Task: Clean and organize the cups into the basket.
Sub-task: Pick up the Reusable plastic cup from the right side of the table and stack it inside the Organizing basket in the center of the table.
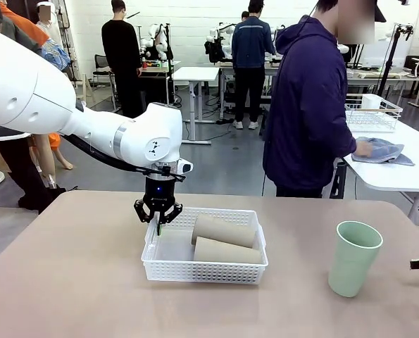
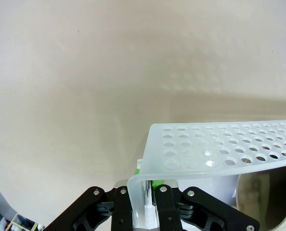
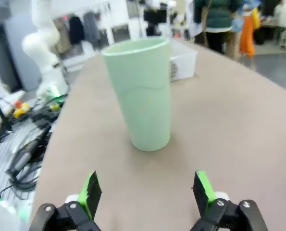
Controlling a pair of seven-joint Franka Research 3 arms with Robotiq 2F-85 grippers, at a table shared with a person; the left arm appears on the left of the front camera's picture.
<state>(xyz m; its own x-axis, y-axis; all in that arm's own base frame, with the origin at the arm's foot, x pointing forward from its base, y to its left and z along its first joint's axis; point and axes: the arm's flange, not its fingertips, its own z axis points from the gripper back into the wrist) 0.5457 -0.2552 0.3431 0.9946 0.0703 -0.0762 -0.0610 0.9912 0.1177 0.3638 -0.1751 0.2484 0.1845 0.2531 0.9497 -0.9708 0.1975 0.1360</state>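
1. The basket (image 1: 168, 266) sits in the middle of the desk (image 1: 68, 282). Two tan cups (image 1: 223, 229) lie on their sides in its right part, and its left part is free.
2. The mint cup (image 1: 353, 258) stands upright near the desk's right edge, well apart from the basket.
3. The left tool (image 2: 145, 185) is clamped tight on the basket's left rim (image 2: 155, 144). The right tool (image 3: 146, 190) gapes wide and empty, facing the mint cup.
4. Likely step: fetching the mint cup. Grip it squarely at mid-height while the basket is held steady.
5. The left wrist view shows the rim pinched between the pads (image 2: 156, 183), which the front view merely hints at. The right wrist view shows the cup short of the jaws.
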